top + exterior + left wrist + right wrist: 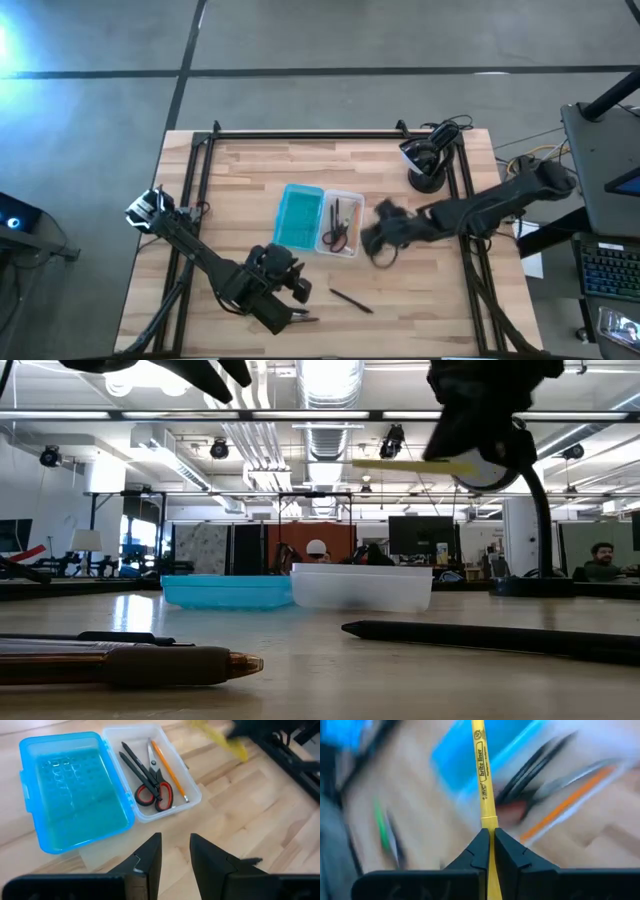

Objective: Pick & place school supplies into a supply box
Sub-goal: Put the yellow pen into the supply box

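Observation:
The clear supply box [342, 224] stands mid-table with its teal lid [298, 217] open flat beside it. Inside the box [186, 795] lie red-handled scissors [156, 795], black pens [131, 762] and an orange pencil [169, 770]. My right gripper [385, 238] hovers just right of the box, shut on a yellow highlighter [481, 765]. My left gripper [175, 851] is open and empty, above the table near the box's near side. A black pen [350, 300] lies on the table. My right gripper pinches the yellow highlighter between its two fingers at a point along its barrel [488, 822]. The long marked part sticks out forward past the fingertips. The highlighter [415, 464] is lifted clear, lying about level high over the table.
More pens [120, 660] lie near the table's near edge by my left arm [215, 270]. A black desk lamp [428, 160] sits at the far right. Bare wood shows between the box and the near edge.

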Controlling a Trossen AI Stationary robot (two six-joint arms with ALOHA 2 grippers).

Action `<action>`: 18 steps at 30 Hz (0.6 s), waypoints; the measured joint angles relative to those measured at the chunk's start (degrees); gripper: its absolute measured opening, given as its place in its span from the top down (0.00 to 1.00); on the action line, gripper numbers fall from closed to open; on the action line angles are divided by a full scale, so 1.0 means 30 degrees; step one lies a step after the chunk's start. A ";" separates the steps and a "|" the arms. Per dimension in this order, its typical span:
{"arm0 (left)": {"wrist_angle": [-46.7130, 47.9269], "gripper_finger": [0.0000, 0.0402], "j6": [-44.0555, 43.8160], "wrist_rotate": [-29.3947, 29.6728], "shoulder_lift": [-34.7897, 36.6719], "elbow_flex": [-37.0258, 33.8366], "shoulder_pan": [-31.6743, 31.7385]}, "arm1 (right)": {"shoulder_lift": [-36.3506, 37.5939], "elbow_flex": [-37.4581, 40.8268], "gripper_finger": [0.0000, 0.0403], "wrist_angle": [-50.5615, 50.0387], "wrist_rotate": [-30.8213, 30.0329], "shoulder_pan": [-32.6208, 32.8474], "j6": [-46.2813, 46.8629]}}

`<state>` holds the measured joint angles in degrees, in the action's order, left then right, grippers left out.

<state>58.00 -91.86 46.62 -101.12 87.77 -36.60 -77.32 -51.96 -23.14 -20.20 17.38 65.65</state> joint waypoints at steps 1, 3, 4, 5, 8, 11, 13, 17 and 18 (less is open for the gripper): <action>0.0000 0.79 -0.0225 0.0103 0.0000 0.0000 0.0000 | 0.0321 0.0346 0.98 0.0207 -0.0914 -0.0265 0.1603; 0.0000 0.79 -0.0487 0.0250 0.0000 0.0000 0.0000 | 0.0510 0.1352 0.97 0.1416 -0.1753 -0.0753 0.4036; -0.0007 0.79 -0.0537 0.0292 0.0000 0.0000 0.0000 | 0.0523 0.1919 0.97 0.2447 -0.1763 -0.0969 0.4920; 0.0000 0.79 -0.0555 0.0288 0.0000 0.0000 0.0000 | 0.0510 0.2457 0.97 0.3634 -0.1686 -0.1154 0.5615; -0.0027 0.79 -0.0636 0.0296 0.0000 0.0000 0.0000 | -0.0044 0.3585 0.97 0.6625 -0.0967 -0.1680 0.7446; -0.0028 0.79 -0.0806 0.0288 0.0000 0.0000 0.0000 | -0.1213 0.4303 0.97 0.8748 -0.0214 -0.2002 0.8739; -0.0015 0.79 -0.1046 0.0295 0.0000 0.0000 0.0000 | -0.1800 0.4317 0.97 0.9431 0.0260 -0.2124 0.9543; -0.0022 0.79 -0.1126 0.0200 0.0000 -0.0007 0.0000 | -0.3259 0.4250 0.96 0.9172 0.0275 -0.2154 1.0248; -0.0027 0.79 -0.1127 0.0088 0.0000 -0.0007 0.0000 | -0.3440 0.4109 0.95 0.9206 0.0274 -0.2154 1.0182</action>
<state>57.92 -95.24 46.88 -101.12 87.74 -36.60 -87.64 -39.63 4.47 -19.38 10.92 96.20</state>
